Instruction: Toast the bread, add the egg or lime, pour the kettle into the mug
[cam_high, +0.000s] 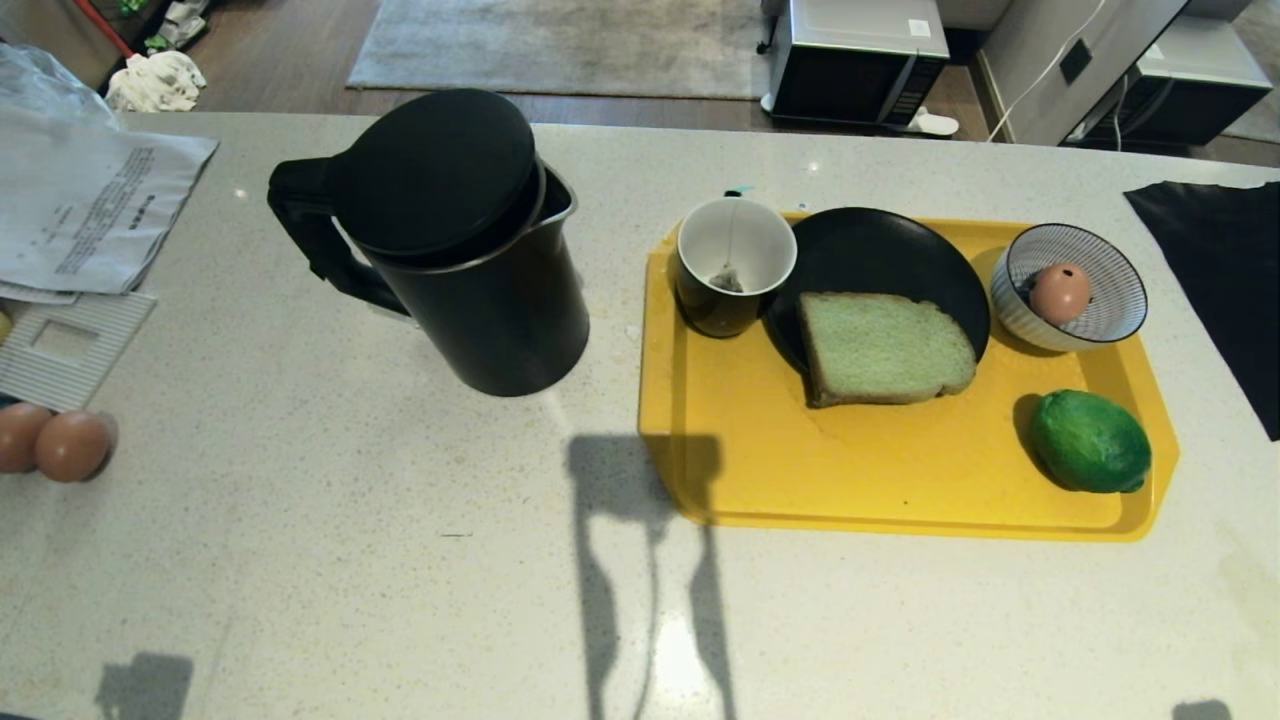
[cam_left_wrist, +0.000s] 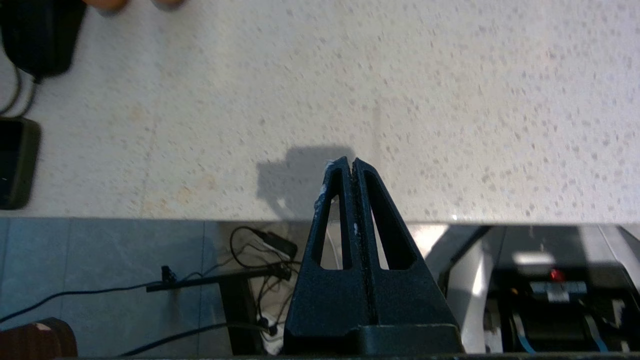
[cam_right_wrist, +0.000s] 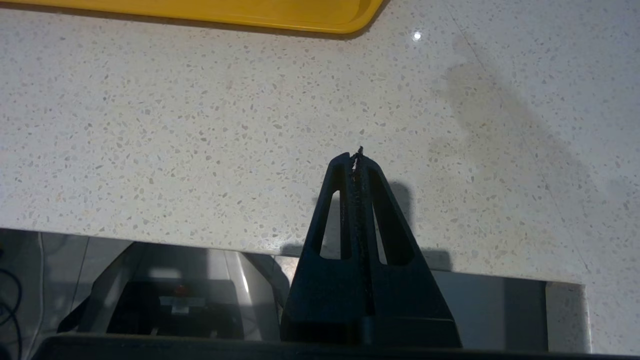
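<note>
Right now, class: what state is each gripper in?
Left gripper: shut, holding nothing, over the counter edge.
Right gripper: shut, holding nothing, near the yellow tray.

Black triangular slotted claw (cam_left_wrist: 352, 162) fingers, serrated edges.

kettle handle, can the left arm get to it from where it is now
Probably yes. The kettle stands on the counter left of the yellow tray, its loop handle turned toward the robot's left, with bare counter around it. The left gripper sits at the counter's near edge, jaws shut, so it must open first.
</note>
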